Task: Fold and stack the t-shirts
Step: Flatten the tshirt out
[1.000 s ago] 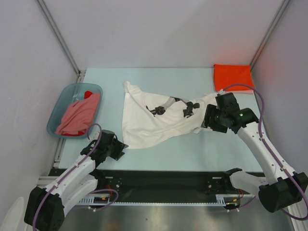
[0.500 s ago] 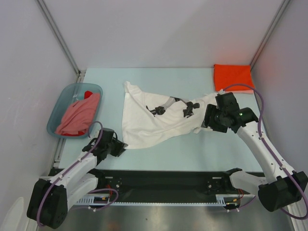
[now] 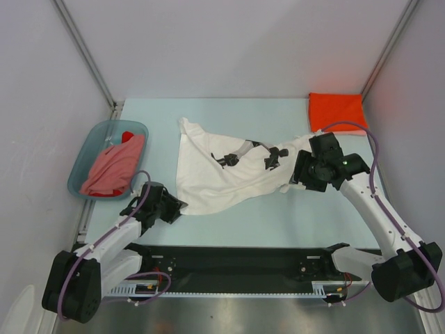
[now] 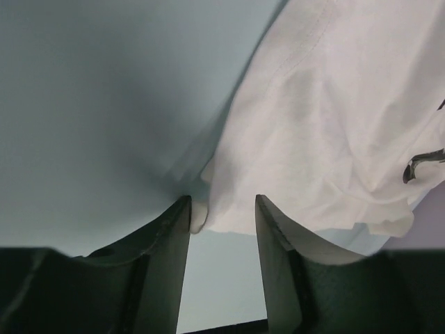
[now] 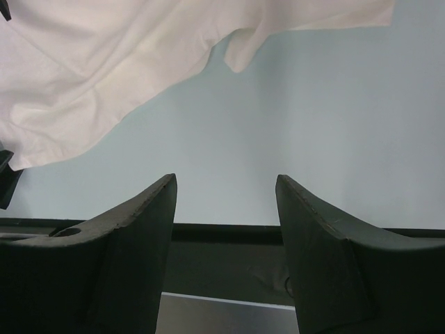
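The large white t-shirt (image 3: 215,177) with black prints lies crumpled across the middle of the table. My left gripper (image 3: 176,207) is at its near-left corner. In the left wrist view the gripper (image 4: 222,207) is open, and the white shirt's (image 4: 327,125) corner edge sits just at the fingertips, with bare table between the jaws. My right gripper (image 3: 296,175) hovers at the shirt's right end. In its wrist view it (image 5: 226,182) is open and empty, with the white cloth (image 5: 104,69) ahead of it to the upper left. A folded orange-red t-shirt (image 3: 337,111) rests at the back right corner.
A blue-grey basin (image 3: 89,142) stands at the left edge, holding a salmon-pink shirt (image 3: 111,168) and a red one (image 3: 128,136). White walls and metal posts enclose the table. A black rail (image 3: 243,261) runs along the near edge.
My left gripper has crept forward and right, up to the white shirt's near-left corner. The right arm has shifted only slightly, and the shirt has not moved.
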Robot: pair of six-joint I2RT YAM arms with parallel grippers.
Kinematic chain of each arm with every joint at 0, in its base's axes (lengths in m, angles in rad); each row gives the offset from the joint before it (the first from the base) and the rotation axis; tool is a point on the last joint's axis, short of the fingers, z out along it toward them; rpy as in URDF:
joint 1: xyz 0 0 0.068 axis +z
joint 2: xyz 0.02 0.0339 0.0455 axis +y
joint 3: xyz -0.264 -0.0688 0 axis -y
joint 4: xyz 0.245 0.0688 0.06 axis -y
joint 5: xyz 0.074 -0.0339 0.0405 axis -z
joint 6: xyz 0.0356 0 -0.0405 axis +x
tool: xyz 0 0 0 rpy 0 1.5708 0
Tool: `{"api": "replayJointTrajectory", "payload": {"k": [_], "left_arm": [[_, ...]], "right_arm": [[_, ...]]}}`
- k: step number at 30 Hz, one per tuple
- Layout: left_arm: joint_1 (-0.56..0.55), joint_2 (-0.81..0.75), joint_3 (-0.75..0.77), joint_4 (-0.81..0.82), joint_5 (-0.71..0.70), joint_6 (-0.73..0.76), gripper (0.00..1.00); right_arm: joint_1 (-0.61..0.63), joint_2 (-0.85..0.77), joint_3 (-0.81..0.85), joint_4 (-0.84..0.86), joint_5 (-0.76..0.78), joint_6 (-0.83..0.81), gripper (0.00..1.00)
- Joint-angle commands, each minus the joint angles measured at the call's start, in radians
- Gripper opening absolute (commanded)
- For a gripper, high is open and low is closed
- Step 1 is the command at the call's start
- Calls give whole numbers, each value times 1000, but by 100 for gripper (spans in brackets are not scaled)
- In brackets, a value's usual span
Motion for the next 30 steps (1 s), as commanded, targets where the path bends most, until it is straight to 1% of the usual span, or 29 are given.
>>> {"api": "replayJointTrajectory", "payload": {"k": [1,2,4,5,6,8,9,10,12,15,17,18,22,27,30], "left_arm": [[7,5,-10,-10,35,22,48],[9,5,-13,-4,40,16,48],[7,28,-21,41,47,18,43],[9,40,-21,70,58,18,40],[9,53,-18,81,63,19,33],[9,88,8,95,75,35,27],[12,96,39,86,78,44,19],[13,100,57,69,79,62,15],[21,93,99,6,69,85,0],[30,77,229,-150,14,101,0],[35,108,277,-247,1,102,0],[44,116,306,-264,4,99,0],[65,149,330,-261,58,65,0],[101,200,360,-237,102,67,0],[110,208,361,-226,113,71,0]], "right_arm": [[-1,7,8,22,-4,25,64],[1,9,7,25,-4,27,64],[2,9,5,26,-4,30,64],[5,9,4,26,-4,31,64],[7,10,4,26,-4,31,64],[7,13,4,28,-4,31,64],[8,15,5,23,-1,31,64],[8,22,8,9,8,33,64],[10,35,7,2,16,28,64],[8,82,7,-32,24,19,64],[7,105,4,-34,13,10,64],[7,111,2,-28,7,7,64],[8,127,4,-18,-4,1,64],[-11,137,-1,-26,-4,7,65],[-68,115,-39,-5,-82,16,65]]}}
